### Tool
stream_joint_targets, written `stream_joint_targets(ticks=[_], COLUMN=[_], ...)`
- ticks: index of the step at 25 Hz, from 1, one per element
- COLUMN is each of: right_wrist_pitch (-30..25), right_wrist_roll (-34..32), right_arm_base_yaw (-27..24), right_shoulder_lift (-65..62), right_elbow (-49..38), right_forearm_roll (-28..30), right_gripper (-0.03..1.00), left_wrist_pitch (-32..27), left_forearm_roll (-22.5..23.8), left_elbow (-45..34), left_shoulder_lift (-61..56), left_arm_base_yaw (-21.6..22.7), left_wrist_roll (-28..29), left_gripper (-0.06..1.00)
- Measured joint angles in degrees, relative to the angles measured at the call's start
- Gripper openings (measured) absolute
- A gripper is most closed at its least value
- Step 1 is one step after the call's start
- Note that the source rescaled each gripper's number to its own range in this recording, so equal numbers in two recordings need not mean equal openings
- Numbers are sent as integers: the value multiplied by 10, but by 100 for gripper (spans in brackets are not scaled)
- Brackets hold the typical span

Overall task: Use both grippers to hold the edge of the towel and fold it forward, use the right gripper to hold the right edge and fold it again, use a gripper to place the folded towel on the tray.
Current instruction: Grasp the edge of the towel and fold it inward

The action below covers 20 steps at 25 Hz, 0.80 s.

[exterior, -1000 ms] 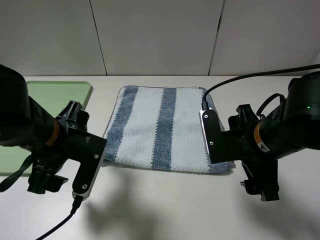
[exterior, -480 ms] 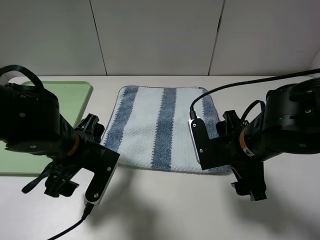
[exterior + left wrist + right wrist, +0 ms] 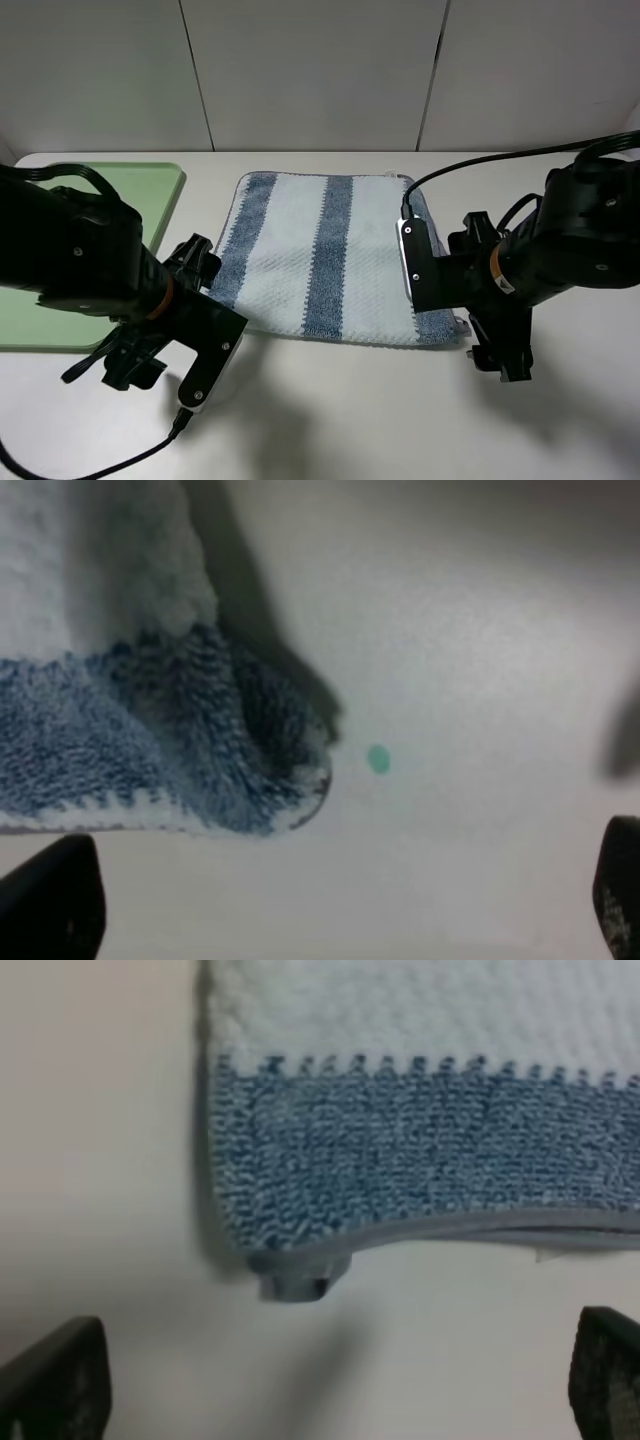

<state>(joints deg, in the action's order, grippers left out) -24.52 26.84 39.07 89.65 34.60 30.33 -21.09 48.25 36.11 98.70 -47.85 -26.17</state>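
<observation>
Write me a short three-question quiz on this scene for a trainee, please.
1. True or false: the towel lies on the tray.
2. The left gripper and right gripper are: A both open; B both shut; C gripping the towel.
3. Fill in: the loop tag shows in the ___ wrist view.
Key: 1 false; 2 A; 3 right.
</observation>
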Motion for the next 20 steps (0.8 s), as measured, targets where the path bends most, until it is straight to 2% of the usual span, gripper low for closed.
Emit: stream_joint_targets(ticks=[7,10,13,17,20], right_wrist_pitch=[26,33,34,35,35], right_wrist_roll=[0,0,0,0,0], right_arm_base_yaw=[-1,-1,-1,-1,-1], right_shoulder_lift=[0,0,0,0,0], right_elbow=[0,0,0,0,0], right_forearm_roll=[0,0,0,0,0], right_gripper=[100,100,100,100,100], left_wrist_pitch=[5,-3,-5,6,13], left_forearm_roll=[146,191,211,222,208], left_elbow=[6,26,41,46,46], left_shoulder_lift=[58,76,88,92,92], left_arm_base_yaw=[0,0,0,0,0], left_wrist_roll=[126,196,241,254,256], left_gripper=[93,93,93,92,92])
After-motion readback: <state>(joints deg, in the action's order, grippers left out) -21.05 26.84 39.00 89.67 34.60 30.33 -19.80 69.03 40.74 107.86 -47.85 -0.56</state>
